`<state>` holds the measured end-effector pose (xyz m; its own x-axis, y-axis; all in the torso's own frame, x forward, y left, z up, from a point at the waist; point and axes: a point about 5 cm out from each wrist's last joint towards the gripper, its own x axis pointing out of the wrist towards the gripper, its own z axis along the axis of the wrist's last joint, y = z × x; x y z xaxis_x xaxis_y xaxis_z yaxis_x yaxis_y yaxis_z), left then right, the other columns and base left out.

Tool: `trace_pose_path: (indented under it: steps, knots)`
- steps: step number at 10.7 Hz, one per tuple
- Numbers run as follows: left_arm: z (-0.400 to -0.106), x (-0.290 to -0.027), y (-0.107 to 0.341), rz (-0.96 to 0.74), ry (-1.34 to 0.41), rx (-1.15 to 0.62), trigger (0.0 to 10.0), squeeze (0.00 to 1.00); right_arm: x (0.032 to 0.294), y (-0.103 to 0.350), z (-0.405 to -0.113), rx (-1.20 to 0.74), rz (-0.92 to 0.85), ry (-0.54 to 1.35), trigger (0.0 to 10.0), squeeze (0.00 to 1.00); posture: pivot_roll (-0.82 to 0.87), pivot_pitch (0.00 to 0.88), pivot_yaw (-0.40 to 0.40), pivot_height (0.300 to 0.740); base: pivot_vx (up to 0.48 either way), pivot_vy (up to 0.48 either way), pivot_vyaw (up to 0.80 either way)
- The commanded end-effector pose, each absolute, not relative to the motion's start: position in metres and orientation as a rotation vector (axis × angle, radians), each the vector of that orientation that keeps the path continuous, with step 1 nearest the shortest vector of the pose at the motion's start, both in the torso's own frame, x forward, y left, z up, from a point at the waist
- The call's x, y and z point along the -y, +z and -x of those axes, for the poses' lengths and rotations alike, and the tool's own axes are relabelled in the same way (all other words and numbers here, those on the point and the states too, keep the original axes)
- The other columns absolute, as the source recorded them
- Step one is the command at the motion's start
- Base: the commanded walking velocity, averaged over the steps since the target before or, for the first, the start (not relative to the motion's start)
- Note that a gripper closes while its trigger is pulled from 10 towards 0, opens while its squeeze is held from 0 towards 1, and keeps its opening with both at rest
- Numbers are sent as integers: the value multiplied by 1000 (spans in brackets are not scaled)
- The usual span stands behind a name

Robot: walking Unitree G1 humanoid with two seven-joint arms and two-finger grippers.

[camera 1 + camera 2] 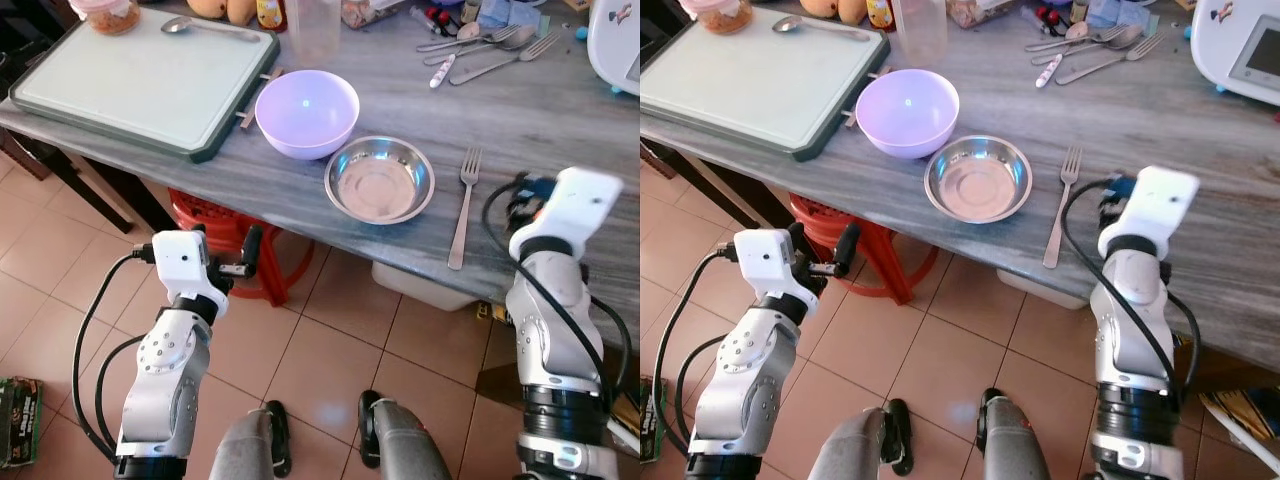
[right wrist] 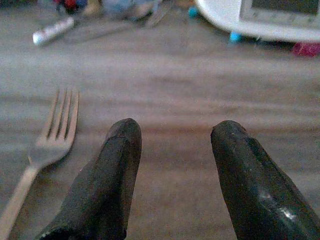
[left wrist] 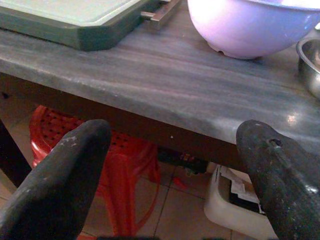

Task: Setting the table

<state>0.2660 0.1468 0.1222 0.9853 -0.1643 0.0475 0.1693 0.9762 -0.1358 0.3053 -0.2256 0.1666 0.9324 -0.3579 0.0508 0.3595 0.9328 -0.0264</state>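
Note:
A lilac bowl and a steel bowl stand side by side near the front edge of the grey table. A fork lies just right of the steel bowl, tines pointing away from me. My right gripper hovers low over the bare tabletop just right of the fork, open and empty. My left gripper is open and empty too. It hangs in front of the table edge, at about table-top height, facing the lilac bowl.
A green cutting board with a spoon on it covers the table's left. Loose cutlery, a clear cup and a white appliance sit at the back. A red stool and a white box stand under the table.

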Motion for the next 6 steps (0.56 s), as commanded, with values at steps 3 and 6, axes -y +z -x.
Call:
trace_pose_path:
  steps: [3, 6]
  knots:
    - [-265, -149, 118, 135, -161, 17, 10000, 0, 221, 154, -314, -63, 30, -294, 10000, 0, -41, 254, 74, 740, 0, 0, 0]
    - [-264, -149, 118, 135, -158, 15, 10000, 0, 208, 148, -317, -113, 0, -211, 10000, 0, -37, 253, 71, 740, 0, 0, 0]
